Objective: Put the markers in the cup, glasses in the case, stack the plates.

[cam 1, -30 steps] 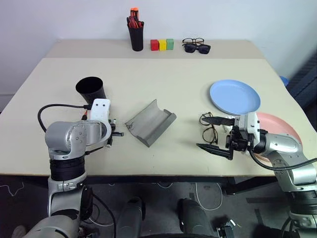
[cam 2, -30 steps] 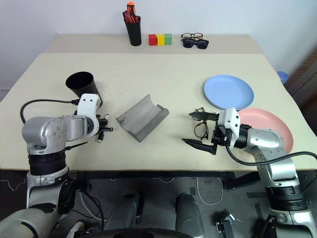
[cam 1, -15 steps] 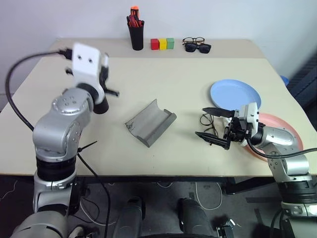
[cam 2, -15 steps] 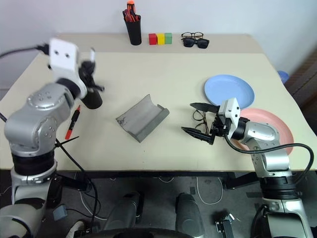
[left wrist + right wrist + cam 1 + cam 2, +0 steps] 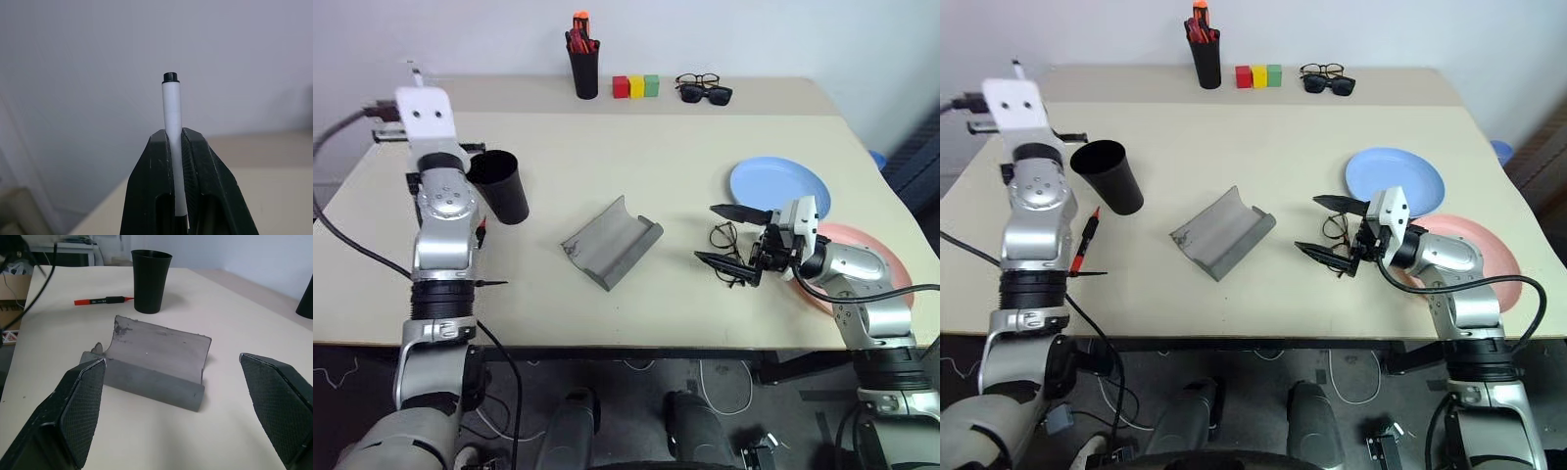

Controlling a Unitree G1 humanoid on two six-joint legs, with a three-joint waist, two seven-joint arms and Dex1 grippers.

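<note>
My left gripper (image 5: 171,134) is raised above the table's left edge, beside the black cup (image 5: 499,184). It is shut on the white marker (image 5: 171,110), whose black end sticks up past the fingers. The red marker (image 5: 1084,240) lies on the table near the cup. The open grey case (image 5: 610,242) sits mid-table. My right gripper (image 5: 722,238) is open, its fingers well above the wire-framed glasses (image 5: 732,241). The blue plate (image 5: 778,189) lies behind it. The pink plate (image 5: 867,257) is partly under my right arm.
At the table's far edge stand a black pen holder (image 5: 582,70) with red and orange pens, three coloured blocks (image 5: 634,87), and two more pairs of glasses (image 5: 703,90). A black cable hangs from my left arm over the table's left side.
My left arm has lifted the white marker from the table in front of the cup, up and to the left, and now points upward. The right gripper has edged left above the glasses.
</note>
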